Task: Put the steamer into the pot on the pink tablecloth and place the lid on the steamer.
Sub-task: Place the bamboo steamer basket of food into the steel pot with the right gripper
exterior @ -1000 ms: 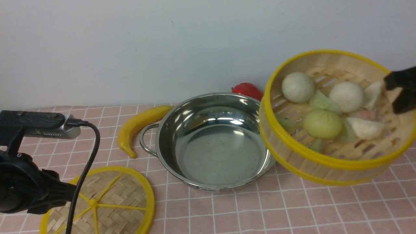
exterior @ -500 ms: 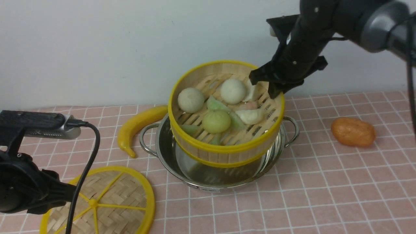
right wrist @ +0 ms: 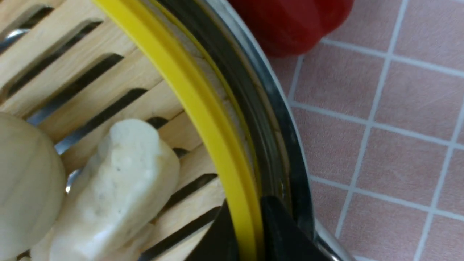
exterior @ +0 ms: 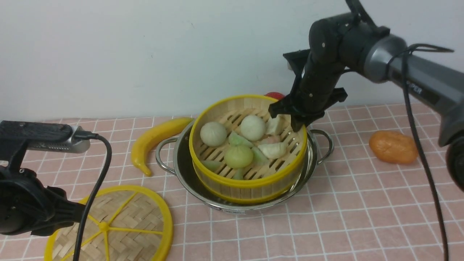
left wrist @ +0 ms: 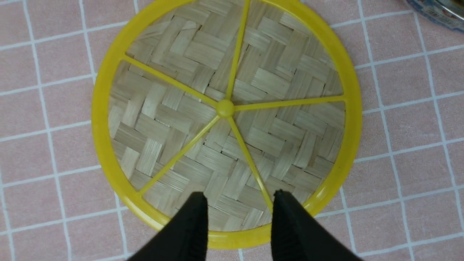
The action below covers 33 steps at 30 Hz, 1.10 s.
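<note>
Nearest, low on the left: left hand (left wrist: 240, 198), released, fingers spread with nothing between them, poised over the edge of the lid (left wrist: 224, 108). Not touching the weave. Lid lying flat on the pink tablecloth (exterior: 326, 217) covering the bench, woven face and five yellow spokes up, apart from the pot, off its near-left side.

Further in, mid-cloth: the pot (exterior: 165, 156), with the steamer (exterior: 250, 186) set inside it. Bamboo wall standing well above the steel rim, a strip of bare steel showing between the two on the left. On the slatted floor: round buns (exterior: 214, 133), white dumplings, pale green pieces. Fully seated or slightly tilted: hard to say.

At the steamer's far-right edge: right hand (exterior: 295, 117), reaching down from the upper right, clenched on the yellow rim. One of the fingers (right wrist: 282, 232) outside the basket against the pot's inner wall, the other inside over the slats.

Just beside the pot's left handle: a yellow banana (exterior: 156, 139). Well apart on the right: an orange lump (exterior: 393, 146). Farthest back, behind the pot and mostly hidden: a red item (exterior: 274, 95) near the pale wall.
</note>
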Each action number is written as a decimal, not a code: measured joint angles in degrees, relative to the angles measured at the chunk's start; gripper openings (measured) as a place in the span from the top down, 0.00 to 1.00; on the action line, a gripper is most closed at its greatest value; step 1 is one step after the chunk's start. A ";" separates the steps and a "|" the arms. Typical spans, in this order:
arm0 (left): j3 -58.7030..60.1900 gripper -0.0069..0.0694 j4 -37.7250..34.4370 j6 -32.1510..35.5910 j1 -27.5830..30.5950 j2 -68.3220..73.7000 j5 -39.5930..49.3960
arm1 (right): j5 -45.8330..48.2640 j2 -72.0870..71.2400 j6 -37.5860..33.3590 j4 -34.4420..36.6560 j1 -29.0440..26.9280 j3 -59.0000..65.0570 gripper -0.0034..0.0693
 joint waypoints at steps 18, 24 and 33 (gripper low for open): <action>0.00 0.59 0.00 0.04 0.00 0.06 -1.27 | -0.36 2.57 -1.86 4.07 0.51 -0.18 0.81; 0.00 0.59 0.00 0.04 0.00 0.26 -1.60 | -0.76 2.40 -1.73 4.24 0.58 -0.30 0.57; 0.00 0.59 0.00 0.17 0.00 5.58 -3.59 | -0.92 -1.07 -1.68 1.37 0.76 -0.36 0.28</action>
